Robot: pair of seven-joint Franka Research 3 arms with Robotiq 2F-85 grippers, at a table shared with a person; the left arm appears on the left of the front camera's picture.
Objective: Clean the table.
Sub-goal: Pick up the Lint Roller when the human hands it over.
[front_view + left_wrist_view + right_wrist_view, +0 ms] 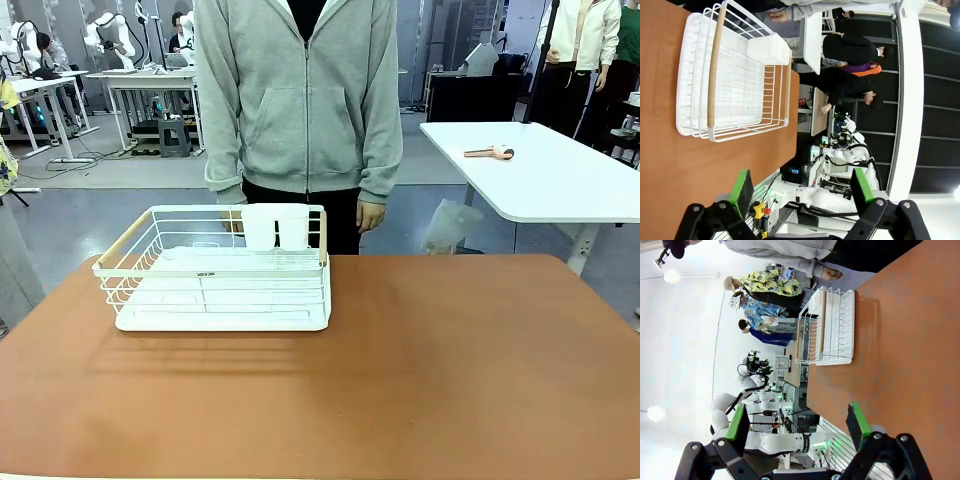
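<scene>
The reddish-brown table [400,370] spans the front view, and a white wire dish rack [220,275] with wooden handles and a white cup holder [275,227] stands at its far left. In the left wrist view my left gripper [802,187] is open with nothing between its green pads, off the table's edge, with the rack [735,75] and table [670,165] ahead. My right gripper [797,422] is also open and empty in the right wrist view, with the table [900,350] and rack [832,327] beyond.
A person in a grey hoodie [300,100] stands at the far edge behind the rack, hands hanging down. A white-topped table [540,170] with a small tool stands at the back right. Other tables and people are farther off.
</scene>
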